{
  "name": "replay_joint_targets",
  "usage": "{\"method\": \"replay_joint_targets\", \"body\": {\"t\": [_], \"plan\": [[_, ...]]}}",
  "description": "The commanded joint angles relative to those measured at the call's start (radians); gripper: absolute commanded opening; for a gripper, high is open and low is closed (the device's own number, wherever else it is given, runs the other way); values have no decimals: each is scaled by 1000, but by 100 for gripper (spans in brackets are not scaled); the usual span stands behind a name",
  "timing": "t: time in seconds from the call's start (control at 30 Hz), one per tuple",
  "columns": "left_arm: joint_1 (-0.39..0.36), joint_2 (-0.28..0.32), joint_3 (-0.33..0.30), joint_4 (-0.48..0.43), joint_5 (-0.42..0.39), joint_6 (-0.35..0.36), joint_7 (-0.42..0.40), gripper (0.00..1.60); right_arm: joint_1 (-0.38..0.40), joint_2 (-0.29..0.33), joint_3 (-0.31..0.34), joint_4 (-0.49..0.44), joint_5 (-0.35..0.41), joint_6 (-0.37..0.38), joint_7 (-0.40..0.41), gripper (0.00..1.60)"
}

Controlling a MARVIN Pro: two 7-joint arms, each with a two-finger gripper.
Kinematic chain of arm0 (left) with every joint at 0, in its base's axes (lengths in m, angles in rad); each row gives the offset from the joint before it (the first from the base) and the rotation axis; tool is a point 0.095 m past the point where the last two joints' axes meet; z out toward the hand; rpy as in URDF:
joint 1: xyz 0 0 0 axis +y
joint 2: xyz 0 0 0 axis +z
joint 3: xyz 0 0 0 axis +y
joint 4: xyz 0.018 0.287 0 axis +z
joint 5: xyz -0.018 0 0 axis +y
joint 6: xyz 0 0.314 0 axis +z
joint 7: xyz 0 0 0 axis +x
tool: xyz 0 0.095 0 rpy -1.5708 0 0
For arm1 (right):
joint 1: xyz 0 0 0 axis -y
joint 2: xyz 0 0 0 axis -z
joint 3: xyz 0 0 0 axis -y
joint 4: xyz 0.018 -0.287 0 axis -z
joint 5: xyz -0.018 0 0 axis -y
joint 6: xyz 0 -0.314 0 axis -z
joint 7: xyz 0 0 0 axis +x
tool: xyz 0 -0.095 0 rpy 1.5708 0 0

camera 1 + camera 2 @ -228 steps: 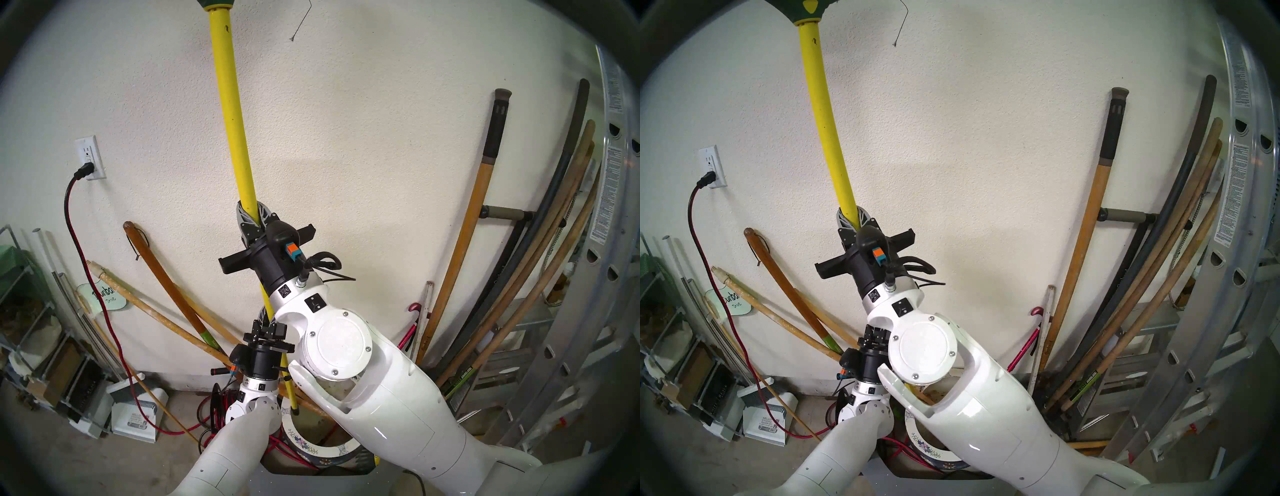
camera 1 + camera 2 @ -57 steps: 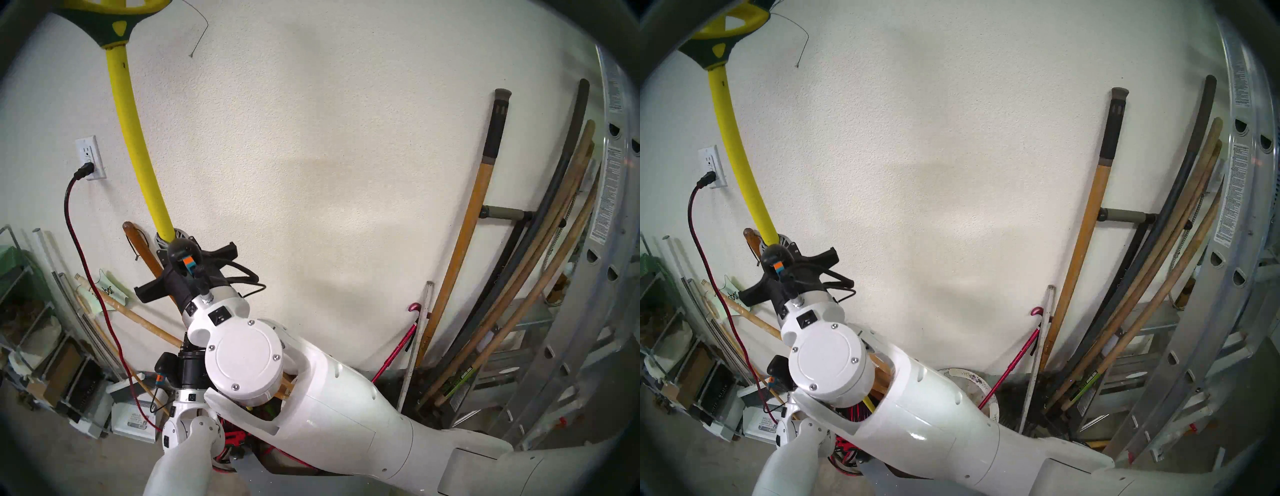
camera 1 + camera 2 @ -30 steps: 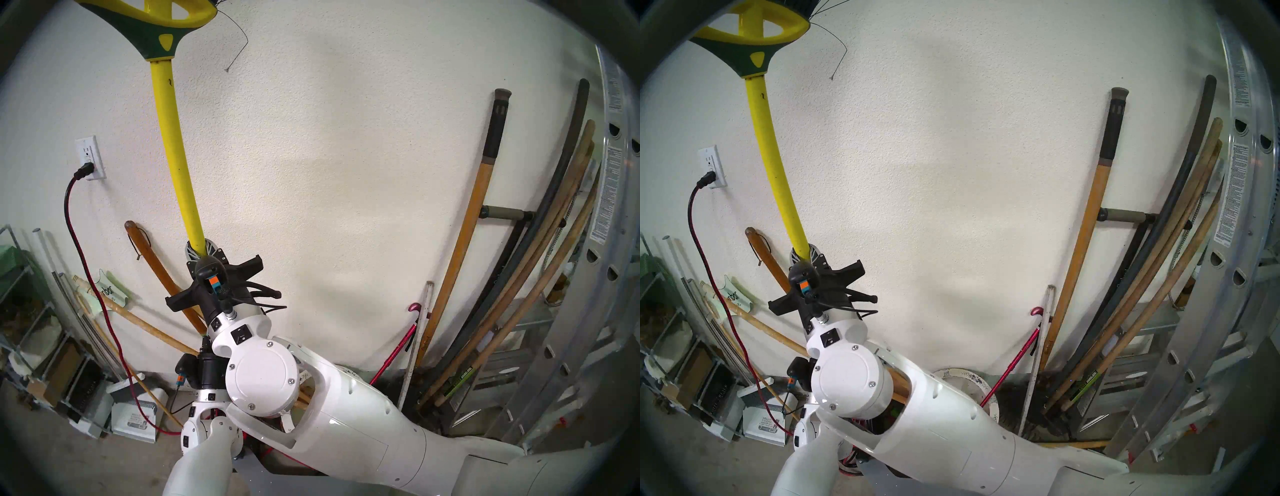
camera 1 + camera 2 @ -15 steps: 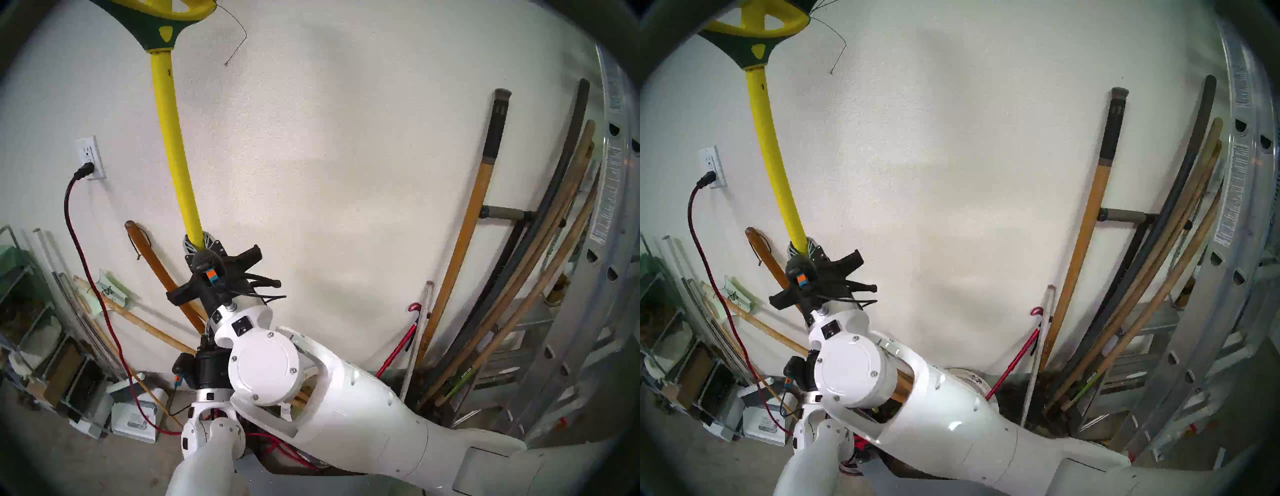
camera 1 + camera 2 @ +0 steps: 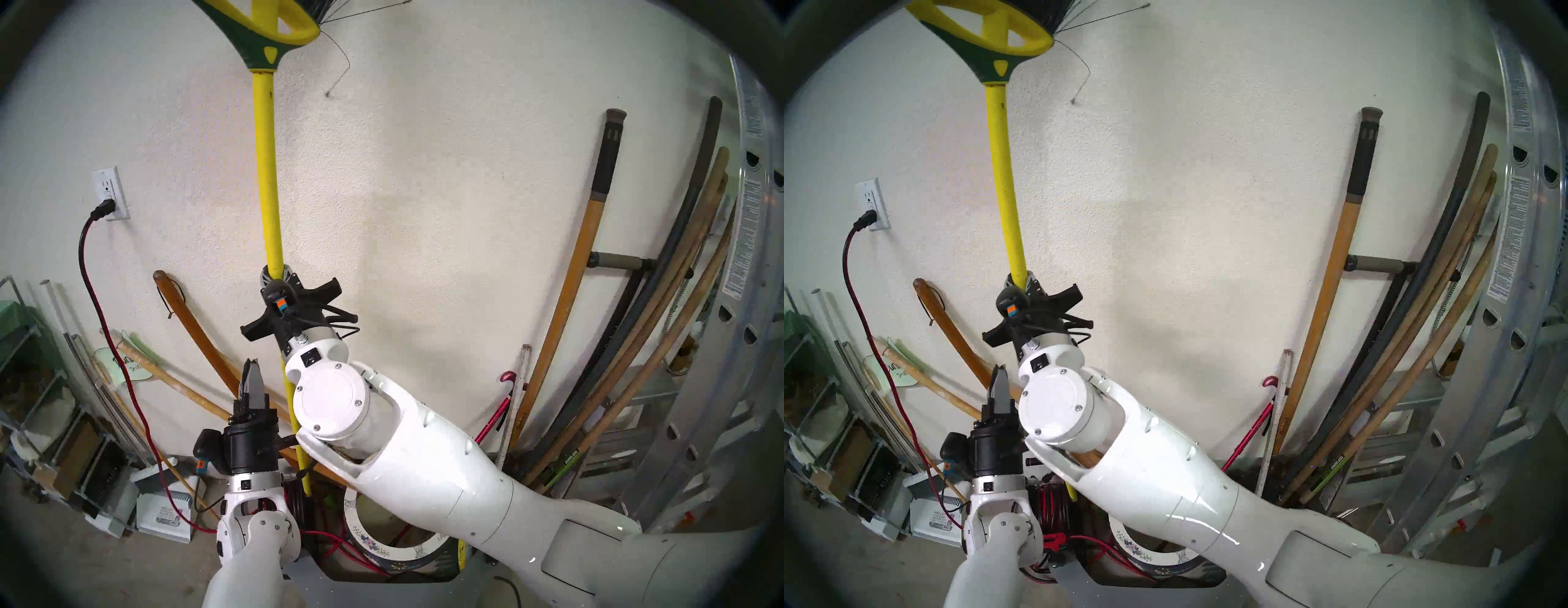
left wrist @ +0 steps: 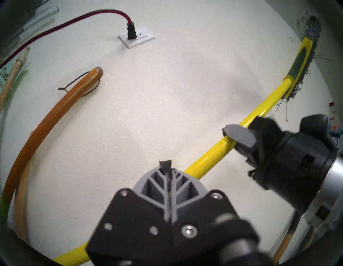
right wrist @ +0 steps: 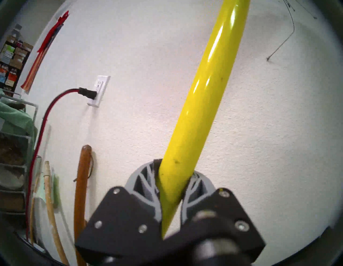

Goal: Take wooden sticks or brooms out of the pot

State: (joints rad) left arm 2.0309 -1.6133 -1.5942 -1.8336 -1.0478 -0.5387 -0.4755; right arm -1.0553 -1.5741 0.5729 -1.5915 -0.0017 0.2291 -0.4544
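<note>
The broom (image 5: 267,170) has a long yellow pole and a yellow-and-green head (image 5: 265,29) with black bristles at the top. It stands nearly upright against the wall. My right gripper (image 5: 275,274) is shut on the pole at mid-height, as the right wrist view shows (image 7: 176,167). The pole's lower end (image 5: 306,488) hangs just left of the pot (image 5: 394,560), whose white flowered rim shows under my right arm. My left gripper (image 5: 253,365) points up to the left of the pole, shut on nothing (image 6: 165,164). Two wooden sticks (image 5: 191,322) lean left, their lower ends hidden by my arms.
A red cord (image 5: 91,288) runs from the wall outlet (image 5: 109,193) down to a cable reel (image 5: 1049,505) left of the pot. A red cane (image 5: 494,418), several long-handled tools (image 5: 568,297) and an aluminium ladder (image 5: 695,424) fill the right. Shelves and boxes stand at far left.
The broom has swung right and stands more upright. My left gripper, partly hidden behind my right wrist before, now shows left of the pole, shut and empty. My right gripper keeps its hold.
</note>
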Motion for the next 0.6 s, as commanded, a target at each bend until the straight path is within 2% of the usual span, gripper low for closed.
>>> {"method": "replay_joint_targets", "body": {"t": [0.0, 0.33, 0.37, 0.57], "plan": [[49, -1, -2, -51, 0, 28, 46, 0, -7, -27, -16, 97, 0, -24, -6, 0], [45, 6, -26, -51, -28, 32, 54, 0, 1, -68, -14, 188, -5, -86, -29, 0], [46, 6, -29, -53, -34, 33, 51, 0, 9, -82, -14, 218, -11, -102, -39, 0], [46, 7, -50, -58, -49, 30, 51, 0, 26, -84, -30, 260, -51, -140, -64, 0]]}}
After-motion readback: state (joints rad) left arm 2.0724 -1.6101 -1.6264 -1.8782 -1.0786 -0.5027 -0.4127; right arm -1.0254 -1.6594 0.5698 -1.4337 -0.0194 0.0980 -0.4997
